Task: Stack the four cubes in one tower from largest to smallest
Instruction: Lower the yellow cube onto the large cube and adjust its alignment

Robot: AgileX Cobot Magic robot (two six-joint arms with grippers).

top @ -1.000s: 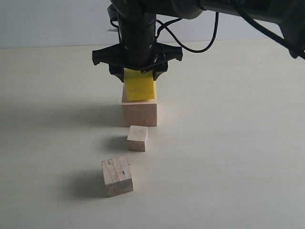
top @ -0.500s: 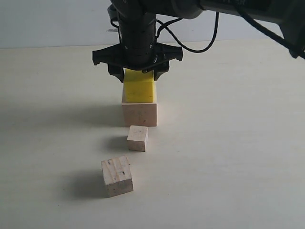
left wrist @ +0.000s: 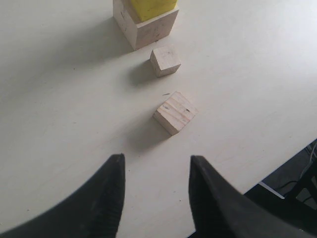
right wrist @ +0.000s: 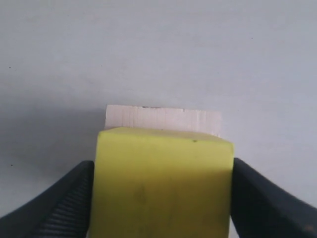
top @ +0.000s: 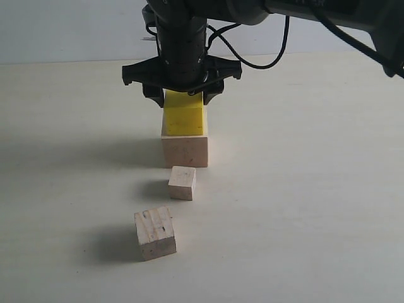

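The yellow cube rests flat on the large pale wood cube. My right gripper hangs over it, open, its fingers flanking the cube's upper sides. In the right wrist view the yellow cube fills the space between the jaws, with a strip of the large cube showing beyond. The small wood cube lies just in front of the stack, and the medium striped cube lies nearer still. My left gripper is open and empty, well back from the medium cube.
The pale tabletop stretches wide on both sides of the cubes. In the left wrist view the table's edge runs close to my left gripper, with dark floor beyond. A black cable hangs from the right arm.
The yellow cube, tilted in my right gripper a second ago, has settled flat and square on the large cube. The right jaws have widened slightly. The left gripper has not moved.
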